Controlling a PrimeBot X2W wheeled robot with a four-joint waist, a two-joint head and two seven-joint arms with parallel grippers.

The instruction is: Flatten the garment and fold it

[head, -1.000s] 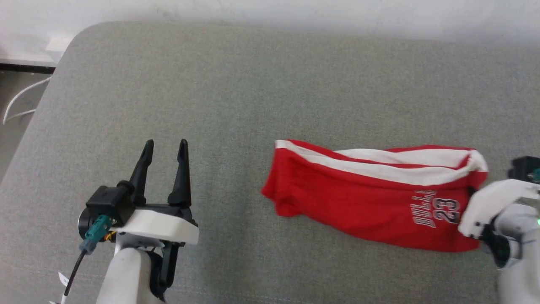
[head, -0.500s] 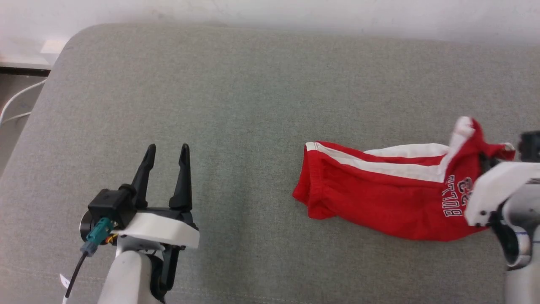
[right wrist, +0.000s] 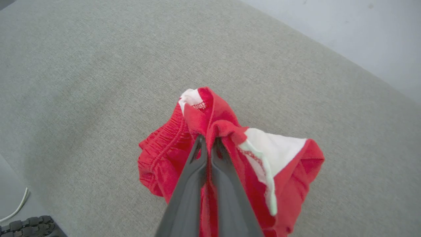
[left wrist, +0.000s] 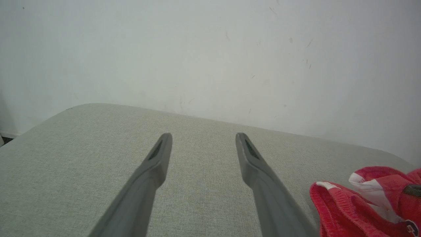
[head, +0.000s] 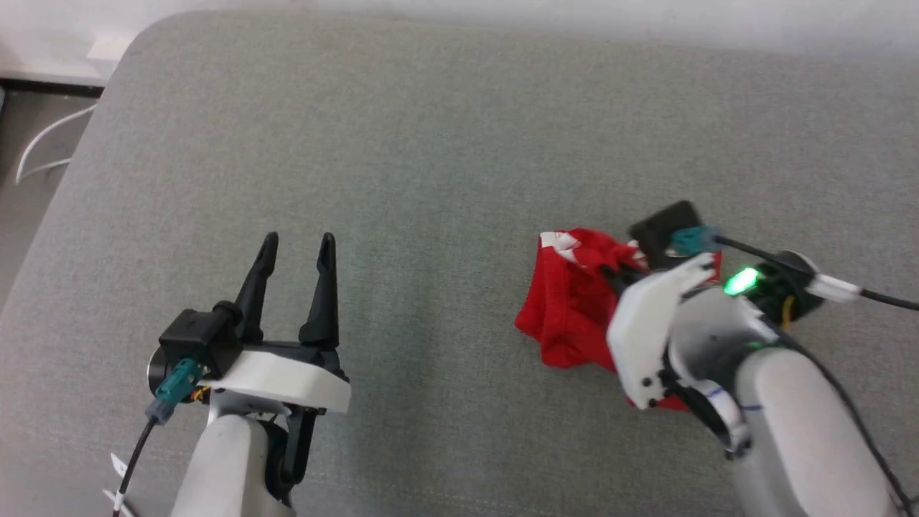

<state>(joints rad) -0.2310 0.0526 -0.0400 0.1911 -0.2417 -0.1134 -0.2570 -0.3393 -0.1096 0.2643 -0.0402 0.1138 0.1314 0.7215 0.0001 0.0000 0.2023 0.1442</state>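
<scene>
Right tool [right wrist: 209, 141] is clamped shut on a fold of the red basketball shorts [right wrist: 164, 161]. The right wrist view shows the pinch: gathered waistband on one side of the fingers, white trim on the other. The head view hides the pinch behind the wrist but gives the place: the shorts are bunched in a heap on the right half of the grey fabric bench [head: 431, 143], midway between its far and near edges. Left tool [head: 299, 240] is open and empty on the left half, well apart. The left wrist view adds a white wall [left wrist: 210, 49] past the far edge.
</scene>
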